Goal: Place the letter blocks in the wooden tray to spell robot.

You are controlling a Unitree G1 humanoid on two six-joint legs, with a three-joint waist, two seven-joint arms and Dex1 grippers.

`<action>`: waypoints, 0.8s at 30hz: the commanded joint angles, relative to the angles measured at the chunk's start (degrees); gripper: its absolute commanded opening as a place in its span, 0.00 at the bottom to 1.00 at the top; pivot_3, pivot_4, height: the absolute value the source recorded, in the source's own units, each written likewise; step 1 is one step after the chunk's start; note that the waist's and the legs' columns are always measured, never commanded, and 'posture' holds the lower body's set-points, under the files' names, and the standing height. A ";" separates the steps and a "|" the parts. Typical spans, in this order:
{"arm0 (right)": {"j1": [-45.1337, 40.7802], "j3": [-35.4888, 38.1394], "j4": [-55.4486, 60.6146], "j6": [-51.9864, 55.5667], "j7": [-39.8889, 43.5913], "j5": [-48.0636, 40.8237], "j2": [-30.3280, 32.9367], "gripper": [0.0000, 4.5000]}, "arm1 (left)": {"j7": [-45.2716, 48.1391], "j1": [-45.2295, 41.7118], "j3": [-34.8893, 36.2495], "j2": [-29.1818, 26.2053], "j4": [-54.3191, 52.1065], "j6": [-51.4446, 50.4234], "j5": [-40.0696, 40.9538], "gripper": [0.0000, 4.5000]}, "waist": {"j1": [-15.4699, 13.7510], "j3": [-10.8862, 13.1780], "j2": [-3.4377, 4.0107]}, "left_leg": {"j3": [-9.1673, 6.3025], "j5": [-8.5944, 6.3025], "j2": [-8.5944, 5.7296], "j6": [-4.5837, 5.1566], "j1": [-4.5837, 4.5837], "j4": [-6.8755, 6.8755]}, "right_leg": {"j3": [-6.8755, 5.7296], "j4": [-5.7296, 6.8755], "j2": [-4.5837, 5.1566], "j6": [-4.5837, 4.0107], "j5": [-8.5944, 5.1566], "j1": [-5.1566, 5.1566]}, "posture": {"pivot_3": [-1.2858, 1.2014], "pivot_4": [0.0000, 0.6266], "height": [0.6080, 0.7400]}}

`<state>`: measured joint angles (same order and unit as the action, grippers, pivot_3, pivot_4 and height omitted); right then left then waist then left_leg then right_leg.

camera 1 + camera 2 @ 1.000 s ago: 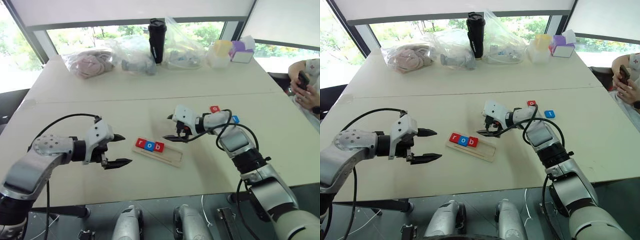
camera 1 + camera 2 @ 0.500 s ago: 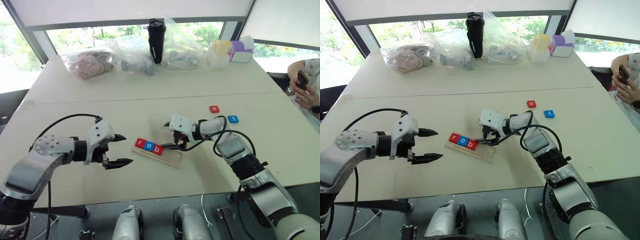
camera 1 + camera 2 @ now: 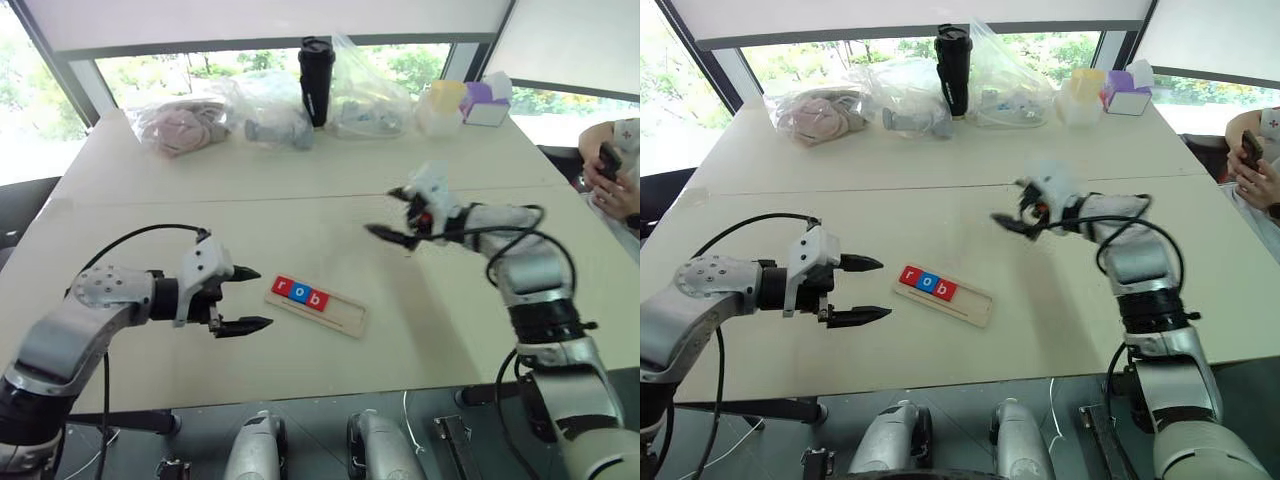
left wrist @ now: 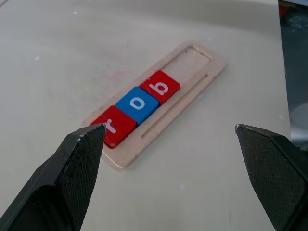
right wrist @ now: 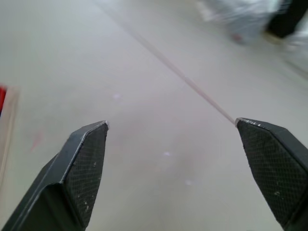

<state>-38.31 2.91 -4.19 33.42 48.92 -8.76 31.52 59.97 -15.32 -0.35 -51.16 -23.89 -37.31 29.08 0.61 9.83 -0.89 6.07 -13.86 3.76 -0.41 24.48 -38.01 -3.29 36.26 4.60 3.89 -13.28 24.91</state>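
Wooden tray [image 4: 202, 72], left wrist reads r-o-b

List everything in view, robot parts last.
letter blocks: three, red r, blue o, red b, in the tray's left end
wooden tray: one, pale, table centre
black tumbler: one, far edge
plastic bags: three, clear, far edge
boxes: two, yellowish and purple, far right
table: one, beige
person's hand: one, holding a phone, right edge
left gripper: black, open, left of the tray
right gripper: black, open, raised beyond the tray
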 commanded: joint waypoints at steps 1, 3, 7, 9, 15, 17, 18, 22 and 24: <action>1.12 6.87 2.05 7.26 -6.24 -2.87 0.88 0.97 | 0.28 -2.24 0.95 0.35 -1.47 -0.90 2.18 1.00 | 0.06 0.00 0.00 | 0.00 0.00 0.00 0.00 0.00 0.00 | 0.00 0.00 0.00 -0.01 0.00 0.00 | 0.52 0.24 1.00; 0.45 10.30 -1.26 10.39 -11.67 -2.40 1.05 0.97 | -0.15 -3.94 1.03 1.18 -1.32 -2.10 3.64 1.00 | 0.21 0.00 0.01 | 0.02 0.00 -0.01 0.00 -0.01 -0.01 | 0.01 0.00 0.00 -0.01 0.00 0.00 | 0.52 0.24 1.00; -2.02 13.58 -9.92 10.94 -18.03 -1.91 1.52 0.97 | -0.03 -5.60 1.35 1.24 -2.01 -4.14 5.67 1.00 | 0.35 0.00 0.01 | 0.04 0.00 -0.02 0.01 -0.01 -0.01 | 0.03 0.01 0.00 -0.02 0.01 0.02 | 0.52 0.24 1.00; -2.88 13.21 -13.45 9.37 -18.94 -1.81 1.47 0.97 | 0.13 -5.79 1.38 0.87 -2.21 -4.54 5.99 1.00 | 0.42 0.00 0.01 | 0.04 0.00 -0.02 0.01 -0.01 0.00 | 0.03 0.00 -0.01 -0.01 0.01 0.03 | 0.52 0.24 1.00; -8.09 7.76 -29.24 -1.38 -20.79 2.14 -0.06 0.97 | -0.30 -5.21 0.73 0.61 -2.56 -4.57 5.58 1.00 | 0.62 0.01 0.02 | 0.03 0.01 -0.02 0.02 -0.02 0.02 | 0.05 0.01 -0.05 0.10 0.07 0.03 | 0.52 0.24 1.00; -10.70 6.73 -35.27 -5.10 -20.87 2.79 -0.75 0.97 | -0.47 -4.67 0.93 0.39 -3.00 -4.77 5.69 1.00 | 0.58 0.01 0.02 | 0.03 0.01 -0.03 0.02 -0.02 0.01 | 0.06 0.01 -0.05 0.08 0.07 0.03 | 0.52 0.24 1.00; -11.73 6.29 -37.65 -6.63 -20.78 3.04 -0.98 0.97 | -0.51 -4.43 1.06 0.27 -3.18 -4.87 5.76 1.00 | 0.58 0.01 0.02 | 0.03 0.01 -0.03 0.02 -0.02 0.01 | 0.06 0.01 -0.05 0.09 0.07 0.03 | 0.52 0.24 1.00; -15.98 4.62 -46.80 -11.68 -20.61 3.97 -2.70 0.97 | -1.18 -2.36 2.24 -0.57 -3.97 -4.98 5.75 1.00 | 0.56 0.01 0.03 | 0.04 0.01 -0.03 0.02 0.01 0.04 | 0.07 -0.01 -0.04 0.15 0.08 0.04 | 0.52 0.24 1.00; -16.96 4.00 -49.78 -13.29 -20.94 4.53 -3.34 0.97 | -1.67 -1.52 2.53 -0.68 -4.54 -5.00 5.93 1.00 | 0.51 0.01 0.03 | 0.03 0.01 -0.03 0.01 0.01 0.04 | 0.07 -0.01 -0.04 0.17 0.08 0.03 | 0.52 0.24 1.00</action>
<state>-53.90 7.02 -52.78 22.18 28.22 -4.70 28.04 58.72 -16.84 0.37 -51.19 -26.26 -42.31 34.42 1.12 9.84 -0.86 6.10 -13.84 3.73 -0.39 24.49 -37.96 -3.22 36.25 4.55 4.05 -13.19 24.94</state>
